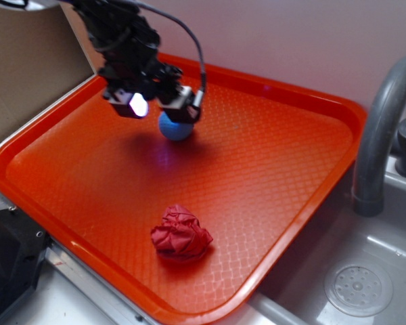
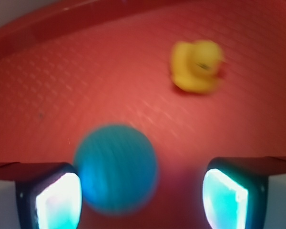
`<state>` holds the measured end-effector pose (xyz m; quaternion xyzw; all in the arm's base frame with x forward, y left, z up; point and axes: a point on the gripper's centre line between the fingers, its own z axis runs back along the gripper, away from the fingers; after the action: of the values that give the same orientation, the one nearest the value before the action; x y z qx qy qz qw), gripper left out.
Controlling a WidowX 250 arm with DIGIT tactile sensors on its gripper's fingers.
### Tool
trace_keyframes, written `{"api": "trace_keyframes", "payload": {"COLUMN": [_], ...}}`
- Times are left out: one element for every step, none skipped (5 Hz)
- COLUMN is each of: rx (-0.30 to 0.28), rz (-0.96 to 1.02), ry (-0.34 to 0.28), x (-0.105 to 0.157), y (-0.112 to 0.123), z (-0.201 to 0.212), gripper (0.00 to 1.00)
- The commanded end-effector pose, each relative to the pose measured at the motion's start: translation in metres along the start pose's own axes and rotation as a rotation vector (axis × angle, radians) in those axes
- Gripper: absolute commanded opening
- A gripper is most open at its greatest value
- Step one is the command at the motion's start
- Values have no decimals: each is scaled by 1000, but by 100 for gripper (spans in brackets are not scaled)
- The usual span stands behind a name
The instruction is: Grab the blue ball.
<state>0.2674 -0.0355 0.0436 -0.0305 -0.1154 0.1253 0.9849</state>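
Gripper [image 2: 142, 195] is spread wide, nothing held; both fingers [image 2: 57, 198] show lit translucent pads in the wrist view. Ball [image 2: 115, 168] sits between them but off-centre: it's right against the left finger, possibly touching (blur, can't confirm), with a clear gap to the right finger. So my read is the gripper needs a small shift toward the left finger's side to centre it, or the close will shove the ball sideways first. In the exterior view the ball [image 1: 175, 127] sits on the tray [image 1: 291, 169] just below the gripper [image 1: 160, 103], so descent looks mostly done, though whether the tips reach past the ball's middle I can't tell. Ball is round, light blue, faint ribbed/grid texture; no long axis, so wrist angle doesn't matter, but it will likely roll on hard plastic. Tray is orange, diamond-embossed, raised rim. Duck [image 2: 196, 66], yellow and glossy, lies ahead of the right finger, well apart. Crumpled red cloth [image 1: 181, 233] well clear of the fingers.
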Motion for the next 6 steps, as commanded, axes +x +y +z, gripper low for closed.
{"api": "trace_keyframes", "payload": {"rx": [-81,-111,-60,143,265,226], "rz": [-105,-181,-388,-503,-487,-424], "ry": [15,60,30,-33,-12,9], "x": [0,-6,-26,-54,-66,-63], "y": [-18,-22,-31,-20,5,26], "z": [-16,-6,36,90,125,136], "gripper": [0,0,0,0,0,0]}}
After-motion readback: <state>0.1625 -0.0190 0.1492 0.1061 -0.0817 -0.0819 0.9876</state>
